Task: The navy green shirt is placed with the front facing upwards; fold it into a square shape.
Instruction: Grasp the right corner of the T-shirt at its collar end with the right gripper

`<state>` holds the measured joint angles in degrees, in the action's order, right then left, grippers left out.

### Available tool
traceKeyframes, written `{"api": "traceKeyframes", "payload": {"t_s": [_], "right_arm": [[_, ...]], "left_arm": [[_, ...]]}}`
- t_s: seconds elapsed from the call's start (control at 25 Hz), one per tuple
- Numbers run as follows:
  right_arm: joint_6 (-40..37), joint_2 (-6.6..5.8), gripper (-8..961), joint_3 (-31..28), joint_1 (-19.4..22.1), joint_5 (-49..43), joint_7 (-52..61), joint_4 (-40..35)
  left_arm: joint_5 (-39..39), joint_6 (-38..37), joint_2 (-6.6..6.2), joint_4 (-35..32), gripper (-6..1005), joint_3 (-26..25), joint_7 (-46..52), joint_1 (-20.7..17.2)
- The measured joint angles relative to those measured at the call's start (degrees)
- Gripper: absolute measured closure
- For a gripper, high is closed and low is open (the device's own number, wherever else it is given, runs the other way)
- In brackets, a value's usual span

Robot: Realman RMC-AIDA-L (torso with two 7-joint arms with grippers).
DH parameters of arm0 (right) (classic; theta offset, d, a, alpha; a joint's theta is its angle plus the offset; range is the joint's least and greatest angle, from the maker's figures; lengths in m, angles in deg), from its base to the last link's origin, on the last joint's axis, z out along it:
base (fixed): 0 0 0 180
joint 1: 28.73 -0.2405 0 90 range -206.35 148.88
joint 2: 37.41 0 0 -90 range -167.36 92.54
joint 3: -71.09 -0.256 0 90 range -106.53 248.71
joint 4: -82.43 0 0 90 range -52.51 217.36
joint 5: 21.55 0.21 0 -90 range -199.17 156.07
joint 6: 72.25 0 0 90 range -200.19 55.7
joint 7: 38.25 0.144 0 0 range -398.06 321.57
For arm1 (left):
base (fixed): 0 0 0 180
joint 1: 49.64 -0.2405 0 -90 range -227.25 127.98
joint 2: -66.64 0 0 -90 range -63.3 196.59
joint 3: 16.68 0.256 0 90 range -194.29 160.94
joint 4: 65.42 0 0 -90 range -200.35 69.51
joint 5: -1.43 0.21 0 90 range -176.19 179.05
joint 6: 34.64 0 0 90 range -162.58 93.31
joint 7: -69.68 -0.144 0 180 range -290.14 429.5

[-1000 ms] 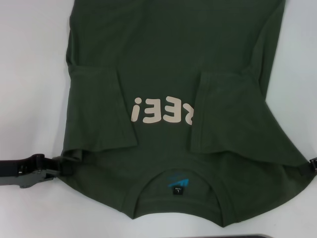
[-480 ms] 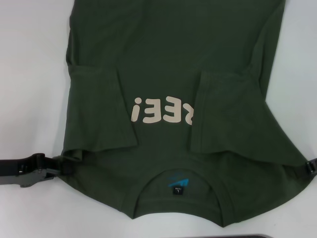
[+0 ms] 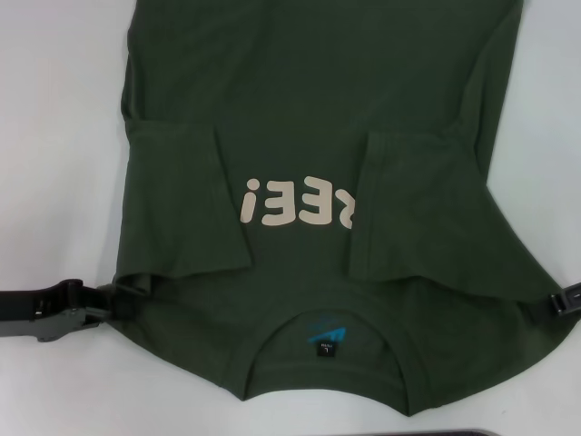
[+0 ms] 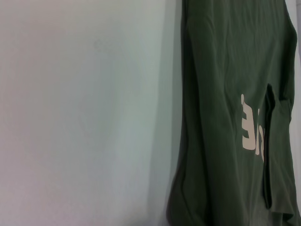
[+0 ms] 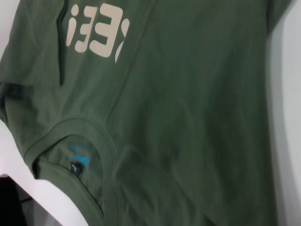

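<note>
The navy green shirt [image 3: 309, 109] lies flat on the white table [image 3: 54, 136], front up, with its collar [image 3: 327, 374] nearest me. Both short sleeves are folded in over the chest, and the right one covers part of the cream lettering [image 3: 295, 204]. A small black-and-blue neck tag [image 3: 325, 341] shows inside the collar. My left gripper [image 3: 107, 304] sits at the shirt's left shoulder edge, touching the fabric. Only a small part of my right gripper [image 3: 554, 306] shows, at the right shoulder edge. The shirt [image 4: 221, 94] fills part of the left wrist view, and the shirt [image 5: 188, 94] fills most of the right wrist view.
Bare white table lies on both sides of the shirt. A dark strip [image 3: 436, 432] runs along the near edge below the collar. The shirt's hem runs out of the head view at the far side.
My right gripper has slid a little inward along the right shoulder edge, so more of it shows. The left gripper and the shirt have stayed where they were.
</note>
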<state>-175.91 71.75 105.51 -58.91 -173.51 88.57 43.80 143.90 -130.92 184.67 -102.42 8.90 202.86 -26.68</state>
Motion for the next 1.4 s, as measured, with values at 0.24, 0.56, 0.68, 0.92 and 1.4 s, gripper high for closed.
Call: {"api": "traceKeyframes", "payload": {"t_s": [0.24, 0.56, 0.68, 0.92, 1.4], "right_arm": [[0.8, -0.08, 55, -0.3, -0.1, 0.3, 0.2, 0.0], [1.2, 0.18, 66, -0.2, -0.8, 0.3, 0.2, 0.6], [1.2, 0.41, 70, -0.2, -1.0, 0.3, 0.1, 0.7], [1.3, 0.54, 78, 0.2, -1.4, 0.1, 0.1, 0.7], [2.1, 1.33, 198, 2.6, -0.7, 0.1, -0.5, -0.4]], "left_arm": [[0.0, 0.0, 0.0, 0.0, 984, 0.0, 0.0, 0.1], [0.0, 0.1, 0.0, 0.0, 984, 0.0, 0.1, 0.2], [0.0, 0.1, 0.0, 0.0, 984, 0.0, 0.1, 0.2], [0.0, 0.1, 0.0, 0.0, 984, 0.0, 0.1, 0.2], [0.0, 0.0, 0.0, -0.1, 984, 0.0, 0.1, 0.2]]}}
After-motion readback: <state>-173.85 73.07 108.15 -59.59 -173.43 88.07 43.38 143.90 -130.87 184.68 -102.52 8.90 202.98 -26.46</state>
